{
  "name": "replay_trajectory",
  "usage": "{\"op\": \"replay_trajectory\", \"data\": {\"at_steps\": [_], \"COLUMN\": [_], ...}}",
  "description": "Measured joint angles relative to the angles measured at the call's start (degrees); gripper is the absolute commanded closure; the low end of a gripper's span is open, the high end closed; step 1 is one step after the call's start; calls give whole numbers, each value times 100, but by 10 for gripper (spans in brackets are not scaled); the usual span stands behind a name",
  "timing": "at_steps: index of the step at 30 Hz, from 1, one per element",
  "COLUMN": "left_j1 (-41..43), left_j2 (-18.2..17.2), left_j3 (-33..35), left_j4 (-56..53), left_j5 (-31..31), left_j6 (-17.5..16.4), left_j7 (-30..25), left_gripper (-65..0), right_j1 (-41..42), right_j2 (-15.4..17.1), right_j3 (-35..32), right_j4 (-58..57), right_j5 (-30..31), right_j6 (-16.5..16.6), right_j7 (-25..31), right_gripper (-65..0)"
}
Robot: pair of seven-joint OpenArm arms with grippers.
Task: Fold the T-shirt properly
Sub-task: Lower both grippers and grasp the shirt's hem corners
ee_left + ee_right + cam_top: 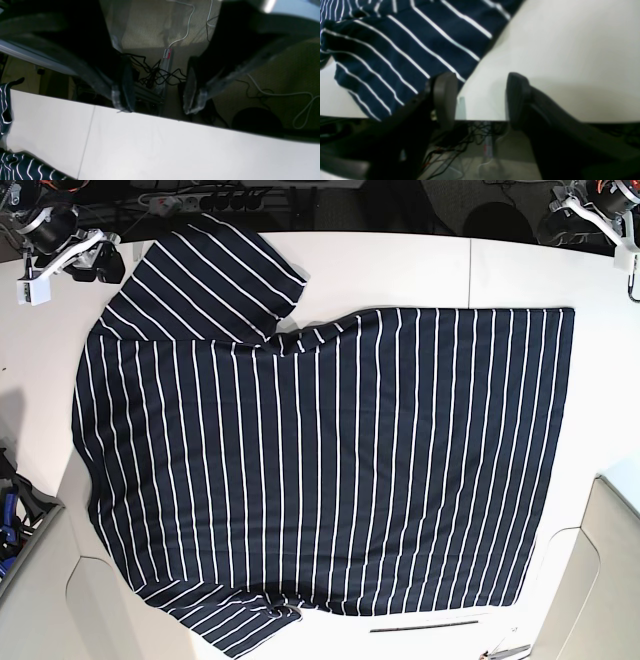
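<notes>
The navy T-shirt [320,460] with thin white stripes lies spread flat on the white table [400,265], hem to the right. One sleeve [210,275] lies at the far left, the other [235,625] at the near edge. My right gripper [480,100] is open and empty at the table's far left corner, one finger [443,97] just beside the sleeve cloth [407,45]. It shows in the base view [100,262] too. My left gripper [157,100] is open and empty above the table's far right edge, apart from the shirt [20,170].
Cables and a power strip [165,67] lie on the floor beyond the table's far edge. A thin dark rod [425,627] and small tools [500,650] lie near the front edge. Blue-handled tools [8,520] sit at the left. A beige panel [610,580] stands at the near right.
</notes>
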Motion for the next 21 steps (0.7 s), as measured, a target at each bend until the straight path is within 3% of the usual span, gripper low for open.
{"op": "replay_trajectory", "data": {"at_steps": [6, 16, 21], "left_j1": [0, 0, 2], "left_j2": [2, 2, -96], "left_j3": [0, 0, 4], "left_j4": [0, 0, -2], "left_j5": [0, 28, 31], "left_j6": [0, 0, -4], "left_j7": [0, -22, -223], "left_gripper": [-347, -349, -437], "right_j1": [229, 306, 310], "right_j2": [7, 48, 28], "right_j3": [-258, -1436, -1613], "right_j4": [-509, -542, -538], "right_j5": [142, 278, 291], "right_j6": [133, 214, 234], "right_j7": [144, 275, 313], "right_gripper": [-317, -317, -317]}}
